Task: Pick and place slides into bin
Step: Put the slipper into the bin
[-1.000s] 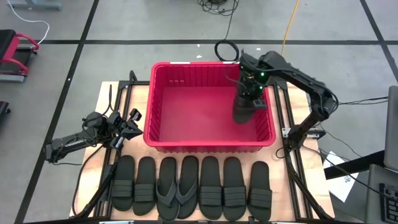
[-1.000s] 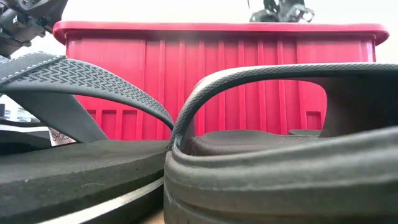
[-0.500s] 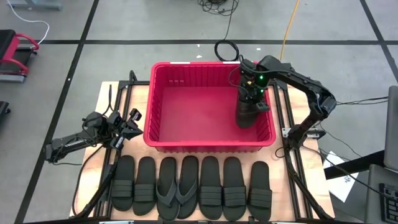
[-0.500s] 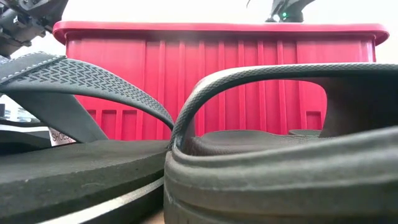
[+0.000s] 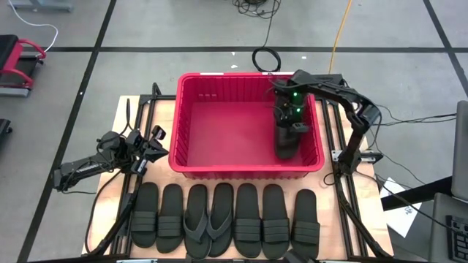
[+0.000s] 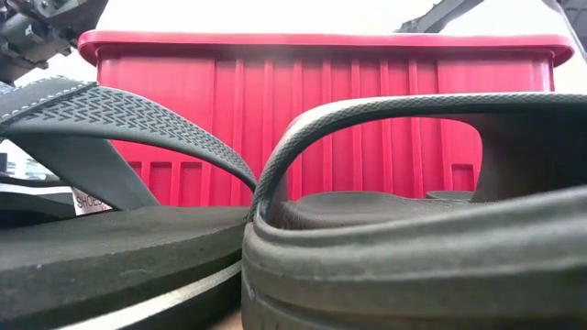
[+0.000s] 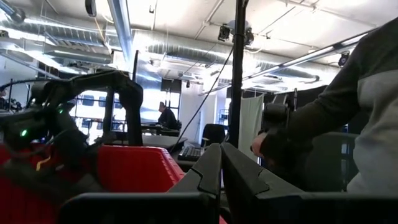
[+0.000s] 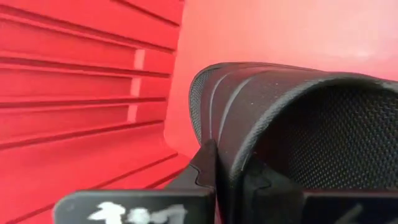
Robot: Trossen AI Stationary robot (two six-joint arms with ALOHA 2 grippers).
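The red bin (image 5: 248, 169) stands mid-table and fills the low view (image 6: 321, 101). My right gripper (image 5: 292, 123) is down inside it near its right wall, shut on a black band-strap slide (image 5: 286, 144). Several more black slides (image 5: 248, 219), two of them flip-flops (image 5: 208, 219), lie soles down in a row along the table's near edge. The low view shows them close up (image 6: 413, 229). My left gripper (image 5: 153, 140) waits shut and empty just left of the bin; it also shows in its wrist view (image 7: 221, 171). My right gripper pinches the slide's wide ribbed band strap at its edge (image 8: 231, 134) between its two fingers (image 8: 206, 163). The fingers come from above, pointing down into the bin. The slide hangs below them with its far part toward the bin's near right corner. Whether it touches the bin floor I cannot tell.
The bin's ribbed walls (image 8: 87, 93) stand close around my right gripper. Bare bin floor (image 5: 219, 131) lies to the slide's left. Black frame rails (image 5: 336, 146) run beside the bin. A person (image 7: 360, 124) stands beyond the table in the left wrist view.
My right gripper has gone down into the bin with the slide and a little toward the table's near edge. It has dropped below the rim in the low view. The slide has gone down with it toward the bin's near right corner.
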